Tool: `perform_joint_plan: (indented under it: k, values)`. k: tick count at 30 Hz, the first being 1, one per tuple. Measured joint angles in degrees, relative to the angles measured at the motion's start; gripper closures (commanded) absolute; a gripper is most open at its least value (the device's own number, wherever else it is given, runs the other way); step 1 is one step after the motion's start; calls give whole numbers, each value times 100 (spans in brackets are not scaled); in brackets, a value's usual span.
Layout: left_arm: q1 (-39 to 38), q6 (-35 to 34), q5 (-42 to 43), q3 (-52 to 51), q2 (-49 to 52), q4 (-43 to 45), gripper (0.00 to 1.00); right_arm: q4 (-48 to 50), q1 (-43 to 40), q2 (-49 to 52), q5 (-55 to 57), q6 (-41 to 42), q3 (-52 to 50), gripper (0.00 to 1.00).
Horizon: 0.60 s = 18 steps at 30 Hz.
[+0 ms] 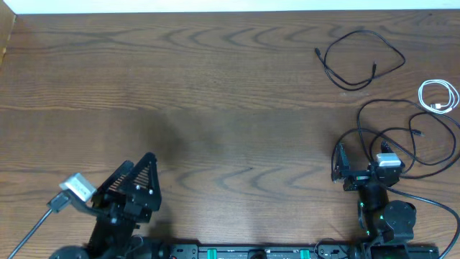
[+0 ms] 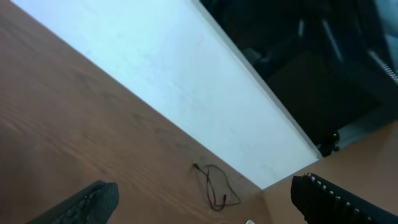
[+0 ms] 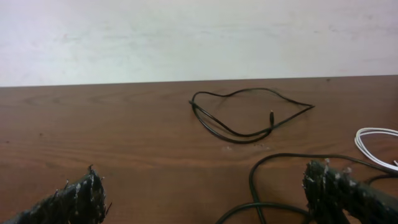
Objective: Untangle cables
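At the near left, the left gripper (image 1: 142,171) hangs over the table (image 1: 215,93) with its fingers spread and nothing between them. No cable lies near it; on the table its wrist view shows only bare wood and one small dark loop far off by the back edge.

The right gripper (image 1: 353,170) sits at the near right. Its jaws are also wide apart and empty, and it faces the far edge.

All three cables lie on the right side of the table. The far black cable (image 3: 199,109) lies alone near the back edge in a loose loop, one plug end resting inside the loop, well apart from the other two. The near black cable (image 3: 252,177) sprawls just beside the right gripper and curves past its right finger in the wrist view; it bends into several loops that seem to cross one another. The white cable (image 1: 437,106) sits coiled at the right edge, near the outer sweep of the near black cable. Whether those two touch cannot be told.

Judging from this layout, the separating looks largely done, since no cord is visibly wound around another. What may be left is opening out the near black cable's own crossings and pulling it clear of the white coil.
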Motion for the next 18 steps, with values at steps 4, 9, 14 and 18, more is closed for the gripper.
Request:
perform_joint_plan:
  k: [4, 9, 14, 18]
  values:
    - [0, 0, 0, 0, -37, -87, 7, 0, 46, 0, 0, 0, 0, 1]
    - [0, 11, -79, 0, -37, -162, 7, 0, 76, 0, 0, 0, 0, 1]
    - [0, 380, -15, 0, -39, -210, 7, 0, 76, 0, 0, 0, 0, 1]
    - [0, 763, 24, 0, -122, -369, 7, 0, 76, 0, 0, 0, 0, 1]
